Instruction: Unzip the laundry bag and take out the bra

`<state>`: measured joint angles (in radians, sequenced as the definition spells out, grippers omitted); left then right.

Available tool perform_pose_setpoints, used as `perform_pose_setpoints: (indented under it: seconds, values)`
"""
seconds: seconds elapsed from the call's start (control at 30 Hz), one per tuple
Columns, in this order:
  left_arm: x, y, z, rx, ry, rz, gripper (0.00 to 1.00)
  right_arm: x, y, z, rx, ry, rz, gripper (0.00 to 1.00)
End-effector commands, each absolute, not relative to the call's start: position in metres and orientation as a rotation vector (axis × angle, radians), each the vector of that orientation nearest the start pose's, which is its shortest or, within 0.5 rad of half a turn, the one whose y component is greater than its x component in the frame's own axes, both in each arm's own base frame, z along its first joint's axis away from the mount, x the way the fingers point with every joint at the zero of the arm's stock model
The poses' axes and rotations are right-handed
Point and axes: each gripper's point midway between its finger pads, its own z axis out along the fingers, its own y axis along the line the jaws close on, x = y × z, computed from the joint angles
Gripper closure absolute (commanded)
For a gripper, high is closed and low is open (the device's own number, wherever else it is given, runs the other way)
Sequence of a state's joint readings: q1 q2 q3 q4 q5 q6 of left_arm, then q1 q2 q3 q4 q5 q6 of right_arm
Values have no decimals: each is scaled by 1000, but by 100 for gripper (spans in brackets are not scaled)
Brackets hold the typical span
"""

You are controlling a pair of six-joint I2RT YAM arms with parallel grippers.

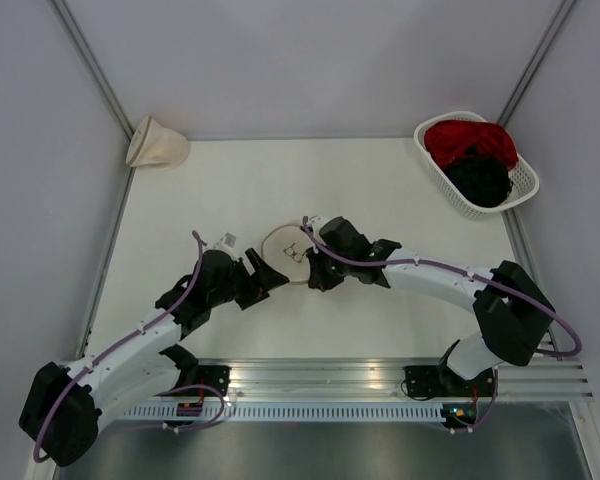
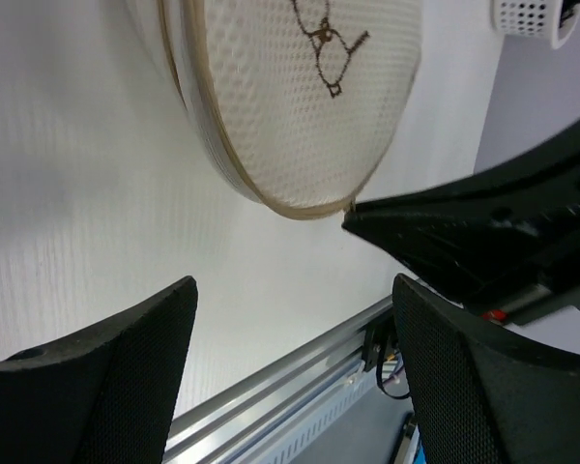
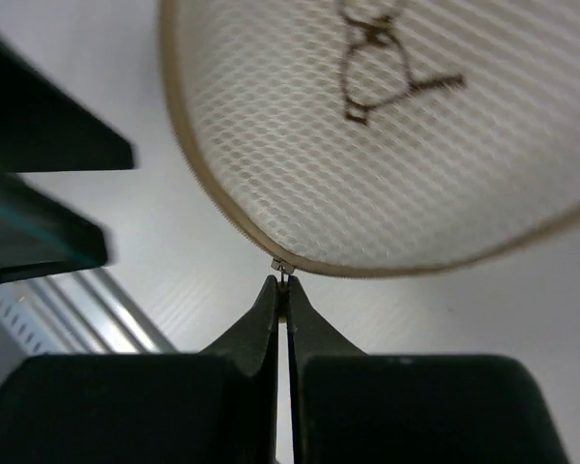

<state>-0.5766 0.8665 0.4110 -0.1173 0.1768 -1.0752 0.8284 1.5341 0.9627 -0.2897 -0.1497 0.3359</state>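
The laundry bag point(image 1: 285, 253), a round cream mesh disc with a black spectacles-like mark, is held up over the table's middle. It fills the top of the left wrist view point(image 2: 290, 97) and the right wrist view point(image 3: 387, 145). My right gripper point(image 3: 284, 285) is shut on the small metal zipper pull point(image 3: 283, 270) at the bag's near edge; it also shows in the top view point(image 1: 314, 277). My left gripper point(image 2: 295, 285) is open and empty, just short of the bag's left edge point(image 1: 271, 282). The zip looks closed. The bra is hidden.
A white basket point(image 1: 525, 180) with a red garment point(image 1: 468, 140) and a black garment point(image 1: 480, 180) stands at the back right. A cone-shaped cream bag point(image 1: 156, 143) lies at the back left. The metal rail point(image 1: 380, 375) runs along the near edge.
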Motion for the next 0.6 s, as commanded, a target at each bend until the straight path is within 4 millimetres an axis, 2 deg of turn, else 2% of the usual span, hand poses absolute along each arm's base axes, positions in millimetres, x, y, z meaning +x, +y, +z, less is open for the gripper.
perform_pose_setpoints:
  seconds: [0.0, 0.07, 0.17, 0.23, 0.27, 0.3, 0.4, 0.43, 0.57]
  values:
    - [198, -217, 103, -586, 2356, -1091, 14, 181, 355, 113, -869, 2338, 1025, 100]
    - [199, -222, 97, -584, 2371, -1083, 14, 167, 370, 117, -898, 2320, 1102, 100]
    - [207, -226, 92, -599, 2365, -1071, 14, 163, 379, 115, -899, 2320, 1130, 100]
    - [215, -227, 89, -611, 2355, -1047, 14, 162, 379, 110, -903, 2339, 1117, 99]
    - [216, -227, 82, -619, 2378, -1021, 14, 162, 380, 109, -905, 2338, 1109, 99]
    - [223, -231, 87, -615, 2348, -1038, 14, 163, 379, 108, -901, 2340, 1103, 100]
    - [232, -236, 83, -622, 2350, -1033, 16, 164, 376, 106, -896, 2351, 1076, 100]
    - [233, -238, 82, -621, 2353, -1035, 17, 163, 374, 104, -898, 2361, 1068, 100]
    - [240, -245, 81, -611, 2346, -1053, 37, 165, 369, 102, -886, 2373, 1028, 99]
